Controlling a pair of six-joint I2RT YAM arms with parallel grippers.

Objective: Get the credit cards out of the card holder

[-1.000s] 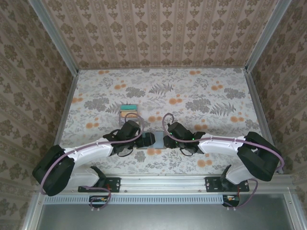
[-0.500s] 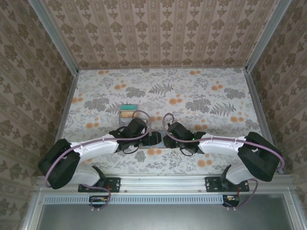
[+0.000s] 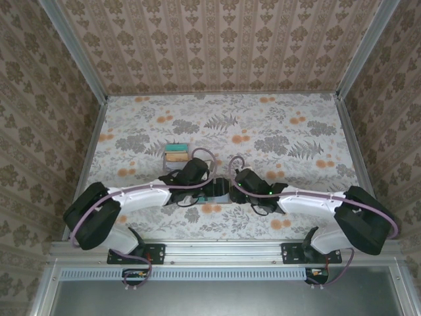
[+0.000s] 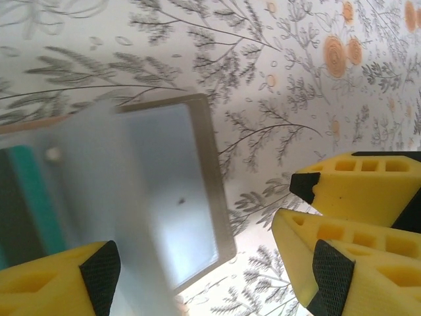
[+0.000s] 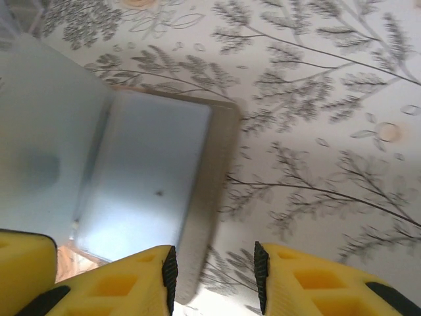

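1. Top external view: both arms reach inward and meet at the middle of the floral table, near its front edge. The card holder lies flat under the left gripper, to the left of the right gripper. A stack of coloured cards sits on the table behind the left arm, apart from the holder.
2. Left wrist view: the card holder lies open, its shiny pale grey-blue inside facing up. A teal card shows at its left edge. The left gripper has its yellow fingers spread wide, clamped on nothing.
3. Right wrist view: the card holder lies open on the table. The right gripper has its fingers slightly apart. The holder's blurred edge runs into the gap; whether they pinch it I cannot tell.
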